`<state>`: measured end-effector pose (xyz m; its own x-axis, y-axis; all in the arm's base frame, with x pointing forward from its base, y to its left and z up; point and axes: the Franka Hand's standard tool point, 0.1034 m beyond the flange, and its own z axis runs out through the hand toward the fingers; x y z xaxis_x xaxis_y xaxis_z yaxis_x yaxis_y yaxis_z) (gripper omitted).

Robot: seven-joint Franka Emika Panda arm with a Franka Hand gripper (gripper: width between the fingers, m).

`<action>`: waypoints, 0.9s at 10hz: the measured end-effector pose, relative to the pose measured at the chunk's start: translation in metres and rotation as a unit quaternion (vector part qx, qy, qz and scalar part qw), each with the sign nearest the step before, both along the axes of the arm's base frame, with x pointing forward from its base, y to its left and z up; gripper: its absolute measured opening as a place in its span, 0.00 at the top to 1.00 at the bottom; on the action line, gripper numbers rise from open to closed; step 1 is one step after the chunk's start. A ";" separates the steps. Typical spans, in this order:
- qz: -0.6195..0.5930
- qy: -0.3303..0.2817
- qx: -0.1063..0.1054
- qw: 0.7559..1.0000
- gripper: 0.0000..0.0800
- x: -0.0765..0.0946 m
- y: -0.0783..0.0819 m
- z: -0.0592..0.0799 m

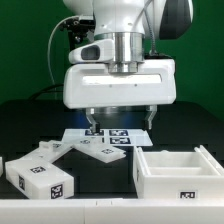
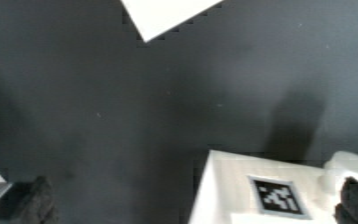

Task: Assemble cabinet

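The cabinet parts lie loose on the dark table. An open white box piece (image 1: 180,175) with a tag on its front stands at the exterior view's right. A chunky tagged white piece (image 1: 38,176) and a flat tagged panel (image 1: 92,151) lie at the left and centre. My gripper (image 1: 119,124) hangs open and empty over the middle of the table, behind these parts. In the wrist view my gripper (image 2: 186,205) is open over dark table. A white tagged surface (image 2: 265,192) lies close to one of the fingers (image 2: 357,195); I cannot tell which piece it is.
The marker board (image 1: 128,134) lies flat behind the gripper's fingers. A white corner (image 2: 167,15) of some flat piece shows at the far side of the wrist view. A small white piece (image 1: 2,163) lies at the exterior view's left edge.
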<state>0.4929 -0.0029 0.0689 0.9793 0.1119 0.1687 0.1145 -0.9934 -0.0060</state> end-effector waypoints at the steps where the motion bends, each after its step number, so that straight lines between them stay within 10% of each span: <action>1: -0.034 -0.001 0.007 0.999 0.00 0.000 -0.005 0.000; 4: -0.154 0.004 0.031 0.988 0.00 -0.003 -0.006 -0.002; 7: -0.401 0.045 0.064 0.913 0.00 -0.053 -0.032 -0.023; 9: -0.427 0.021 0.062 0.902 0.00 -0.049 -0.032 -0.023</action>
